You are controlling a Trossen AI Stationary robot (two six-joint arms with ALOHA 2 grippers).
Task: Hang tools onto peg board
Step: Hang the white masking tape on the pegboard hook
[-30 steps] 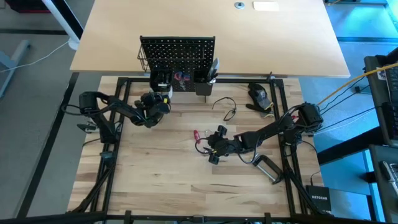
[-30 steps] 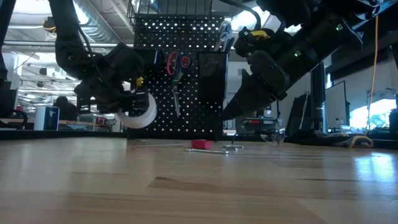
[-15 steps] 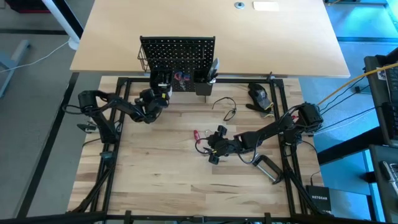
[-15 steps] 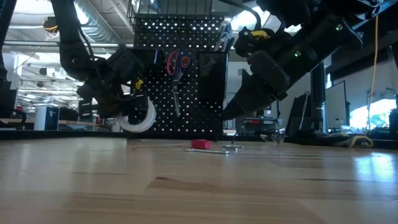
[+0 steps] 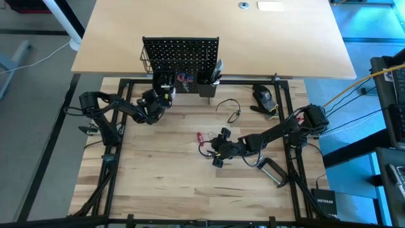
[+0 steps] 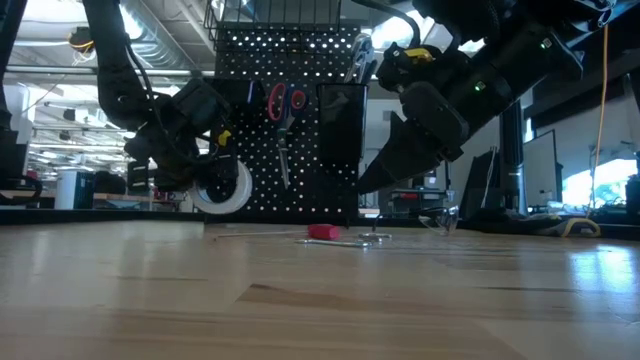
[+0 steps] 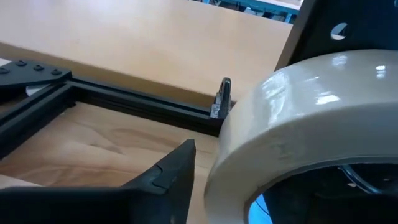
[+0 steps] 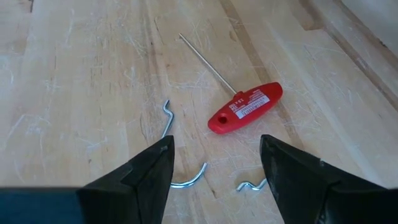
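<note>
— Wood planks make up the bench [image 5: 158,164], right? What stands at the back of it?

— That is the peg board [image 5: 181,52], black and upright, full of little holes. Red-handled scissors [image 6: 282,110] already hang on it.

— Where is the white tape roll [image 6: 222,186]?

— Up against the peg board, low down on its left side, off the bench. The left gripper [image 5: 158,101] is right there with it. One dark finger [image 7: 171,177] sits just beside the roll, and the roll fills most of what that arm's camera sees. I cannot tell if the left gripper is holding the roll or has let it go.

— And the other arm?

— The right gripper [image 8: 214,171] hangs over the middle of the bench with its fingers spread wide and nothing between them. Below it lies a red-handled hex key [image 8: 239,102], flat on the wood. A few bent metal hooks [image 8: 186,177] lie near the key.

— Anything else on the bench?

— A hacksaw lies near the right side, well apart from the board.
</note>
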